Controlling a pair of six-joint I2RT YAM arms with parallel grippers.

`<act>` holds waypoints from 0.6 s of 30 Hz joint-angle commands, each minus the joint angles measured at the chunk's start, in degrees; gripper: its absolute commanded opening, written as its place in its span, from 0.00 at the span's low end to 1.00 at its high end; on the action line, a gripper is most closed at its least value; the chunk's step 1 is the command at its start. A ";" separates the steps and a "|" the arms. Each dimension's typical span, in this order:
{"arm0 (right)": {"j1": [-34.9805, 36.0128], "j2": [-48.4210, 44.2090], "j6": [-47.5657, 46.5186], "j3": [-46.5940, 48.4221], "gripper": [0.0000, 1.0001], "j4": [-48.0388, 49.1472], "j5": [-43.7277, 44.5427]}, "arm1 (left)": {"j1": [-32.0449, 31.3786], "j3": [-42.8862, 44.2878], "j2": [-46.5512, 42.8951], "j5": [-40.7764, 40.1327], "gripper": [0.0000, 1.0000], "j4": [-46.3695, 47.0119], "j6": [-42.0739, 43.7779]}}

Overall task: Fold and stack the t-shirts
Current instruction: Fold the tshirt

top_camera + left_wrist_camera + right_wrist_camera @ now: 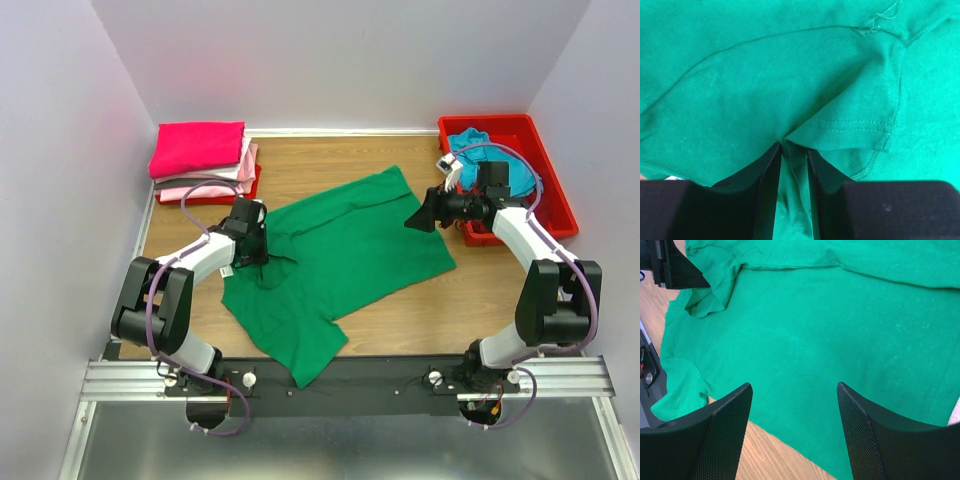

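Mid-table, the bright green cotton t-shirt lies spread and rumpled on the wooden tabletop. The left gripper is closing on a raised fold of it beside a sleeve hem. The right gripper has its jaws spread wide with nothing between them, above the shirt's right edge. A folded hot pink t-shirt tops the stack at back left.

Green t-shirt: matt knit cloth, soft, with stitched hems. Table: smooth wood-grain surface, low sheen. Right arm's fingers: black, matt, fine mesh texture on the pads. Bin at 2 o'clock: red plastic, slightly glossy. Rail at 6 o'clock: dark grey finish.
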 commanded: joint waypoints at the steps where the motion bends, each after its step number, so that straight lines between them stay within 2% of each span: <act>1: -0.41 0.96 -0.51 -0.68 0.76 -0.58 -1.50 | 0.23 0.98 -1.87 2.64 0.34 -0.48 1.45; 12: -0.59 1.49 -0.51 -0.68 0.76 -0.67 -1.41 | 0.05 0.81 -3.55 5.55 0.32 -0.13 1.63; 18: -0.68 1.31 -0.51 -0.68 0.76 -0.67 -1.67 | -0.30 0.19 -3.37 6.69 0.19 0.40 1.55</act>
